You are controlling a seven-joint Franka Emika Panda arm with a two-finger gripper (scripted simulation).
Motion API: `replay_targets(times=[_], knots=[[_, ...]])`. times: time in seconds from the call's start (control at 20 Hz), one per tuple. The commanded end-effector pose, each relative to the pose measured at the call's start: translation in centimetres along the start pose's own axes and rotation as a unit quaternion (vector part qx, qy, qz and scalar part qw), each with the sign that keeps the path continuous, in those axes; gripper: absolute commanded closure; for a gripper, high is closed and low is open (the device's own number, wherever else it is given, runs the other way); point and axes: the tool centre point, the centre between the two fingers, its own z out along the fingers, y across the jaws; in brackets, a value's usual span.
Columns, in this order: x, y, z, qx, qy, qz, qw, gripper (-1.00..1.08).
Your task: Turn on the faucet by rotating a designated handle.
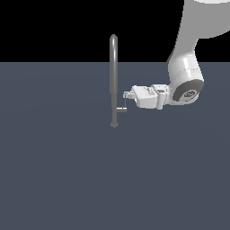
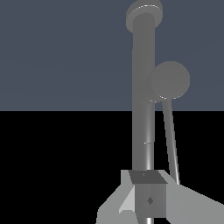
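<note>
The faucet (image 1: 114, 76) is a tall slender grey tube with an arched top, standing on a small round base. In the wrist view the faucet (image 2: 143, 87) runs lengthwise through the picture. Off its lower stem juts the handle (image 1: 121, 108), a short stub ending in a thin rod. The wrist view shows the handle (image 2: 170, 81) as a round stub end, with its thin rod reaching to the fingertips. My gripper (image 1: 126, 95) lies horizontal on the exterior view's right of the stem, at the rod's upper tip. The gripper (image 2: 150, 186) looks shut, with nothing held between its fingers.
A flat dark grey-blue floor (image 1: 58, 170) spreads all around the faucet. My white arm (image 1: 185, 81) comes down from the upper part of the exterior view's right.
</note>
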Motion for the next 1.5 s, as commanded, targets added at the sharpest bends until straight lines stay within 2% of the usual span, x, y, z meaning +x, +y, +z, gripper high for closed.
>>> replay_targets(times=[0.0,0.55,0.65,1.1,1.2,1.45], knots=[[0.0,0.5,0.0,-0.001,0.0,0.0,1.0,1.08],[0.2,3.5,0.0,-0.002,-0.001,0.0,1.0,1.08],[-0.2,2.8,0.0,0.0,0.001,-0.005,1.0,1.08],[2.0,6.1,0.0,-0.002,-0.001,0.0,1.0,1.08],[0.9,5.1,0.0,0.0,0.001,-0.011,0.9999,1.08],[4.1,7.1,0.0,-0.002,-0.001,-0.003,1.0,1.08]])
